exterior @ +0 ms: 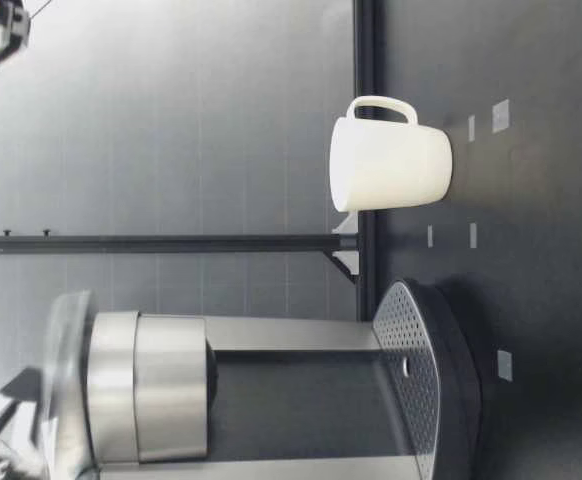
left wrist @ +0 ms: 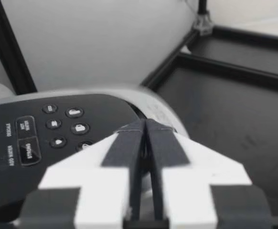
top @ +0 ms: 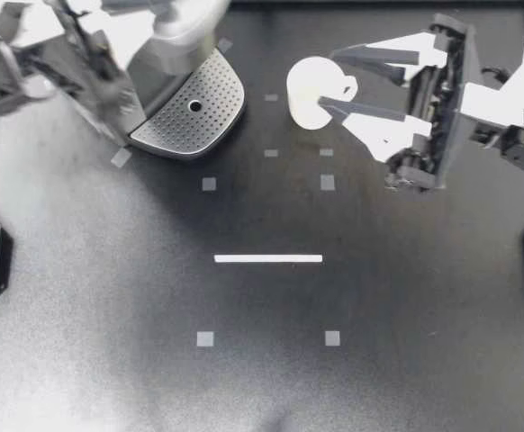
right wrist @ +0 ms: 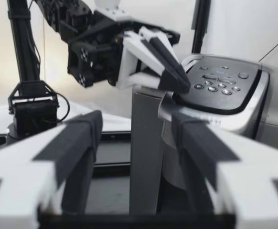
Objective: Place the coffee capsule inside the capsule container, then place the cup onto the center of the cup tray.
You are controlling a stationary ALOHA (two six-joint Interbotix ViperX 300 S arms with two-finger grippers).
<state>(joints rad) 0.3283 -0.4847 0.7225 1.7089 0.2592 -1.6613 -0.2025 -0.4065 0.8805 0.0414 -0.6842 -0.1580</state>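
Note:
The white cup [top: 309, 94] stands upright on the table [top: 262, 378], to the right of the coffee machine [top: 167, 36], with its handle pointing right. In the low view the cup [exterior: 391, 165] stands alone with no gripper beside it. My right gripper [top: 332, 81] is open and hangs well above the cup. In its wrist view the right gripper [right wrist: 135, 121] holds nothing and faces the machine [right wrist: 220, 95]. My left gripper [top: 118, 72] is over the machine's top. It is shut, its tip [left wrist: 144, 126] at the edge of the button panel [left wrist: 48, 129]. No capsule shows in any view.
The perforated cup tray [top: 212, 135] juts from the machine's base toward the cup and has nothing on it; the low view shows the tray [exterior: 416, 350] under the brew head [exterior: 171, 385]. A white strip [top: 268, 258] and small grey squares mark the table.

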